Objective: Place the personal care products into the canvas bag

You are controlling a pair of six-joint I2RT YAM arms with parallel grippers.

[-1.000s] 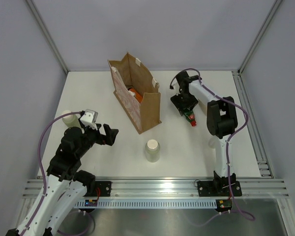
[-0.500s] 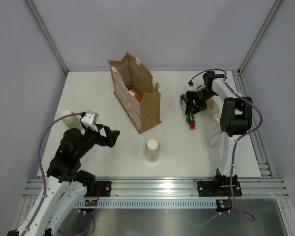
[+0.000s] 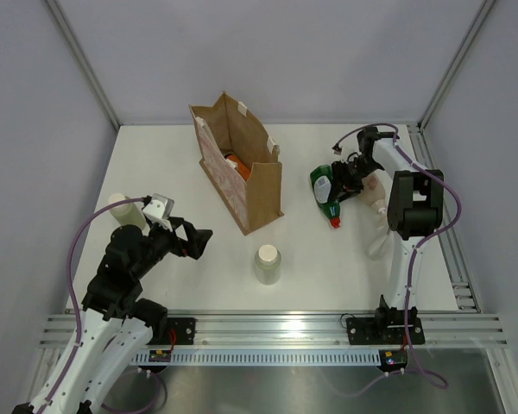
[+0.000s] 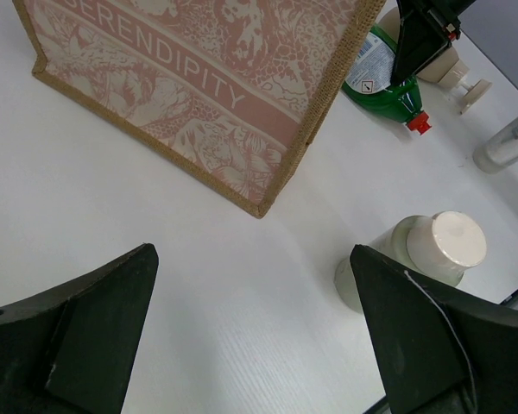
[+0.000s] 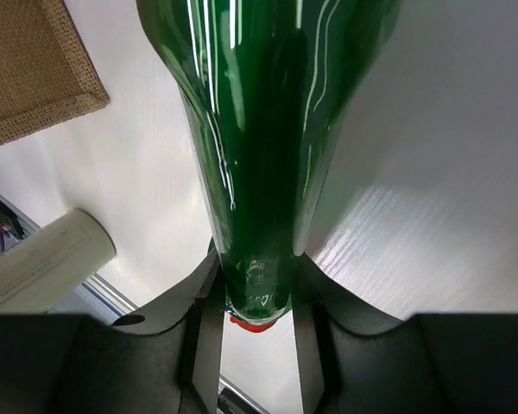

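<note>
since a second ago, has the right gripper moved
Yes. The right gripper has shifted to the right in the top view, away from the canvas bag, and now clamps the green bottle by its neck.

Overhead, near wrists; bottle (image 3: 325,191) seemingly shared

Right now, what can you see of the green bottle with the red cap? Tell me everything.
The green bottle is glossy, translucent dark-green plastic, with a white label on its body, a tapering shoulder and a small red cap. It lies tilted to the right of the canvas bag, with the cap pointing toward the near edge. The right claw appears closed on its narrow neck beside the cap. Whether any part rests on the table cannot be told.
</note>
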